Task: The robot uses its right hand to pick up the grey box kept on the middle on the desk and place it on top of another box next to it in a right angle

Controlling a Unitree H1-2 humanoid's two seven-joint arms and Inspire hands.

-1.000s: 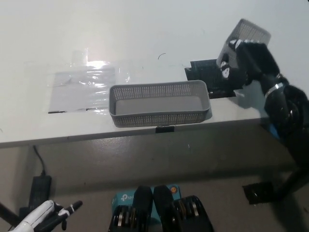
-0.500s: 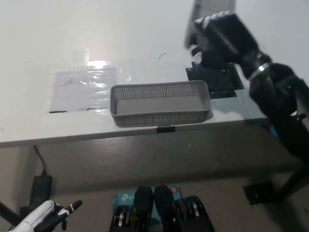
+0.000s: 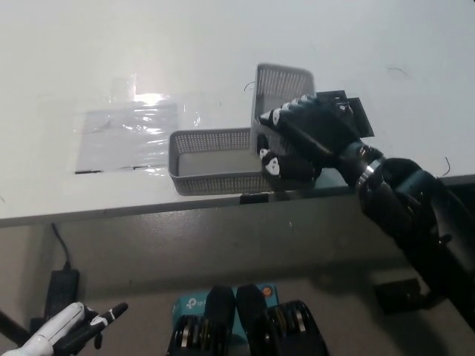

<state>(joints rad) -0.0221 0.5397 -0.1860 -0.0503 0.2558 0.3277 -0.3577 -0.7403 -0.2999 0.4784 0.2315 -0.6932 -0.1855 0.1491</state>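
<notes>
Right hand [image 3: 300, 141], fingers clenched on grey box [image 3: 280, 87], above right end of second box [image 3: 215, 163] near counter's front edge; risks tipping if off-centre; left hand [image 3: 63, 334] idle low.

Matt grey perforated mesh boxes [image 3: 215, 159], smooth pale desk [image 3: 223, 37], glossy clear film [image 3: 126, 130], glossy black right hand [image 3: 300, 144].

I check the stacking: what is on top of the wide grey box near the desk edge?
The second grey box, held by the right hand, sits crosswise over the wide box. The hand hides the contact.
</notes>
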